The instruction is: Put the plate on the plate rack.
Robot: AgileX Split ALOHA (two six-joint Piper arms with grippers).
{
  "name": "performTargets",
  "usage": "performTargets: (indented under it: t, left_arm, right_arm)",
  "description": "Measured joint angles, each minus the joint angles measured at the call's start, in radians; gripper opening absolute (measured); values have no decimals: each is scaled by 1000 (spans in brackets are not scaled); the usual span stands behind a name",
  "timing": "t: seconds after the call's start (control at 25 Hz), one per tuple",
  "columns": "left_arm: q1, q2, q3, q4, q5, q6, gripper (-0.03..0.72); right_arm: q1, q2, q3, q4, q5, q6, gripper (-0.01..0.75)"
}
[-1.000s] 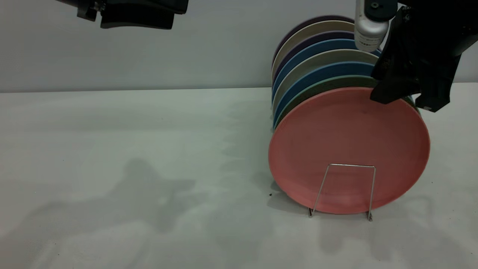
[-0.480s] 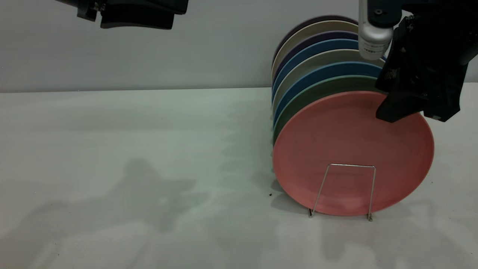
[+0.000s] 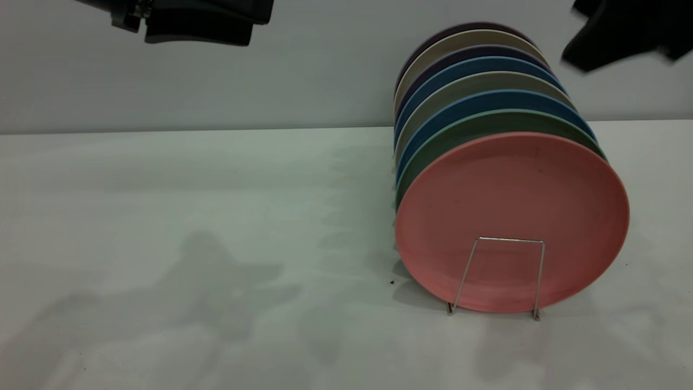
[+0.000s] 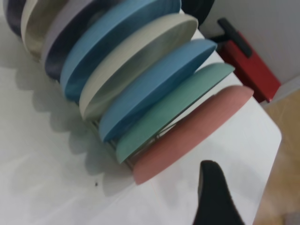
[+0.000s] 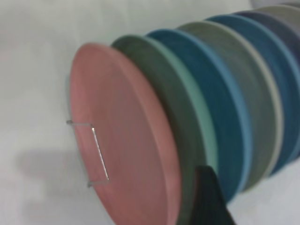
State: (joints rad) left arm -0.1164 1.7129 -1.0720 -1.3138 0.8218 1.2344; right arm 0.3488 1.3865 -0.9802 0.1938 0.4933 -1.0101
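The salmon-pink plate (image 3: 511,216) stands on edge in the front slot of the wire plate rack (image 3: 509,239), leaning back against the teal-green plate (image 3: 487,122). Nothing holds it. My right gripper (image 3: 622,32) is raised clear above and to the right of the row of plates, open and empty. In the right wrist view the pink plate (image 5: 117,140) and the rack's front loop (image 5: 99,159) lie below one finger (image 5: 208,197). My left gripper (image 3: 216,21) is parked high at the far left, open; its view shows the pink plate (image 4: 197,129) edge-on.
Several plates, blue (image 3: 476,103), cream and dark purple, fill the rack behind the teal one. A red object (image 4: 251,63) sits beyond the table's edge past the rack. The white table (image 3: 189,216) stretches bare to the left of the rack.
My right gripper let go of the pink plate's upper right rim and rose up and right. The plate settled slightly lower and stays upright in the rack.
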Motion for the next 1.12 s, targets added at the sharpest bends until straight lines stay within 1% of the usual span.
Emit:
performTargets:
  t: [0.08, 0.2, 0.24, 0.36, 0.44, 0.64, 0.72, 0.84, 1.0, 1.12]
  left_arm:
    - [22, -26, 3, 28, 5, -11, 468]
    - [80, -106, 7, 51, 22, -34, 468]
    - [105, -144, 7, 62, 31, -43, 468]
    - [165, -261, 7, 114, 51, -92, 468]
    - [183, -342, 7, 157, 53, -132, 468]
    - [185, -515, 7, 275, 79, -254, 468]
    - [185, -591, 7, 334, 96, -313, 468]
    - [185, -710, 7, 460, 131, -442, 468]
    - [185, -908, 30, 640, 166, -635, 468]
    - [185, -1077, 81, 730, 190, -750, 468]
  right_arm:
    - [0, -63, 0, -63, 28, 131, 484]
    - [0, -162, 0, -167, 71, 360, 475]
    - [0, -202, 0, -204, 103, 452, 472]
    - [0, -307, 0, -298, 250, 658, 470]
    - [0, -358, 2, -329, 355, 758, 468]
    - [0, -501, 3, -331, 551, 852, 451]
    - [0, -564, 9, -323, 609, 860, 438]
    - [0, -676, 41, -313, 689, 867, 419]
    - [0, -830, 111, -301, 739, 881, 406]
    - [0, -942, 166, -282, 747, 893, 405]
